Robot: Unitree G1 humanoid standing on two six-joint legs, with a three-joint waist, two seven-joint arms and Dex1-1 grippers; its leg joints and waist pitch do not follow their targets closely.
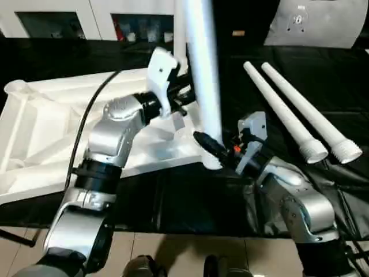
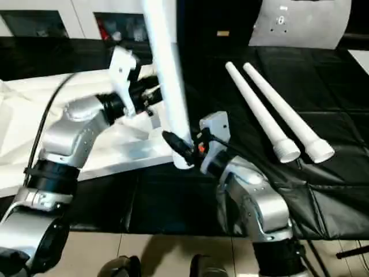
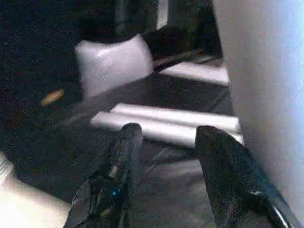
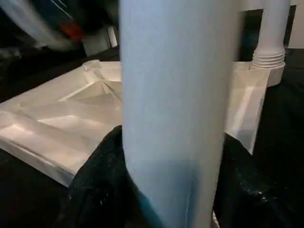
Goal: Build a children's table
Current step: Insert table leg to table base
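— How many legs do you count?

— Four. One upright leg (image 1: pixel 203 75) stands at the near corner of the tabletop (image 1: pixel 34 133), a second upright leg (image 4: pixel 273 35) sits threaded end down in the far corner socket, and two spare legs (image 1: pixel 294 112) lie side by side on the black cloth (image 1: pixel 190 202), well apart from my hands.

— And your hands?

— My right gripper (image 1: pixel 214 151) clamps the near leg low down, a black finger on each side. My left gripper (image 3: pixel 166 142) stands partly open just beside that same leg, holding nothing.

— The top itself?

— White smooth plastic, lying underside up, ribs crossing it diagonally. The legs are round and tapered.
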